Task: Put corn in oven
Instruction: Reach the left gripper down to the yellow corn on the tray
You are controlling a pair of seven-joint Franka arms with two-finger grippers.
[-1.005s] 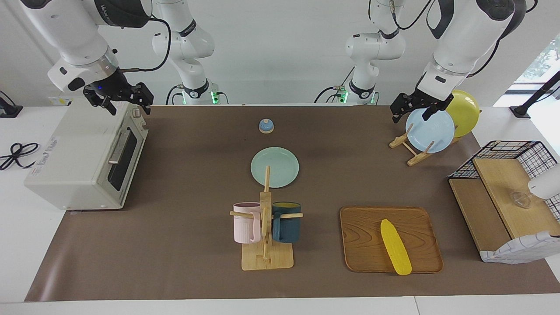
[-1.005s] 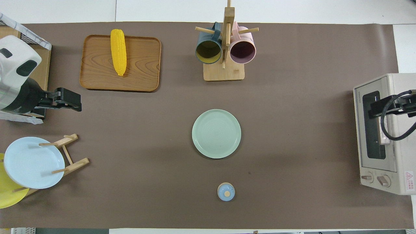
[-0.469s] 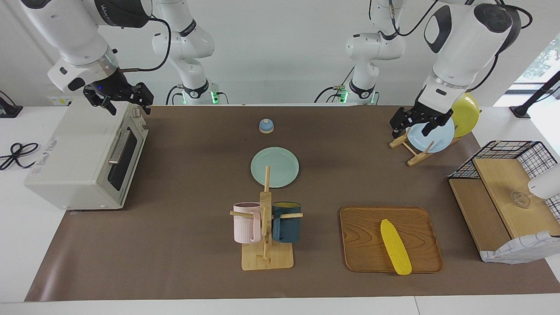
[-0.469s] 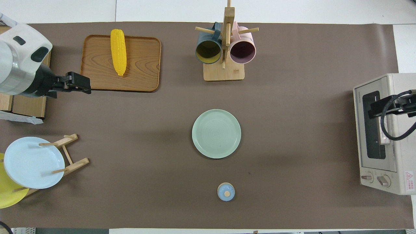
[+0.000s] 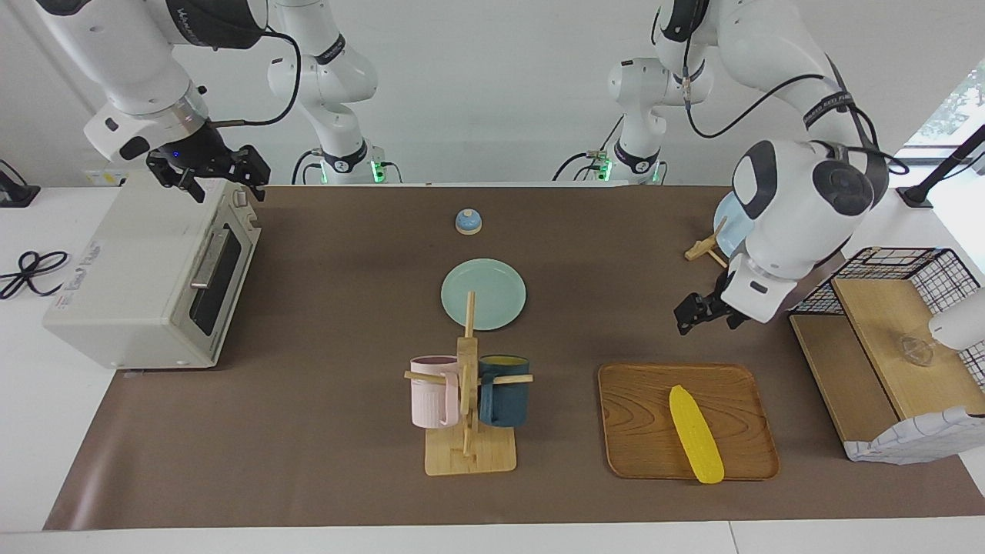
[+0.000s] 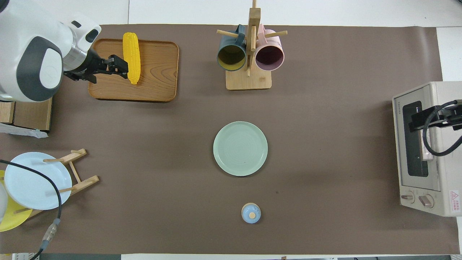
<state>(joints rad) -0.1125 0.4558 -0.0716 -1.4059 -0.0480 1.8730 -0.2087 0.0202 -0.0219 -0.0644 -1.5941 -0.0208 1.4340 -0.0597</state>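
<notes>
Corn (image 5: pixel 696 435) lying flat on the wooden tray (image 5: pixel 639 431), slanted, one tapered tip poking over the tray edge farthest from the robots, nothing touching it; tray toward the left arm's end of the table. Left gripper (image 5: pixel 702 312) up in the air, fingers spread apart and empty; from overhead hanging over the tray (image 6: pixel 155 72) just beside the cob (image 6: pixel 131 57), from the facing camera clearly off the wood and short of the corn. Over at the right arm's end, oven (image 5: pixel 146 277) sitting with its dark glass door shut, bar handle facing the middle of the table. Right gripper (image 5: pixel 208 173) hovering above the oven's top corner by the door, fingers apart, holding nothing, waiting. Between the two: green plate (image 5: pixel 483 294) mid-table, small blue bell (image 5: pixel 468 221) nearer the robots, mug rack (image 5: pixel 468 400) with a pink mug (image 5: pixel 432 392) and a dark blue mug (image 5: pixel 504 391) farther out. Plate stand with the light blue plate (image 6: pixel 34 180) and yellow plate (image 6: pixel 9 216) near the left arm's base, wire basket (image 5: pixel 893 265) at that end's edge
</notes>
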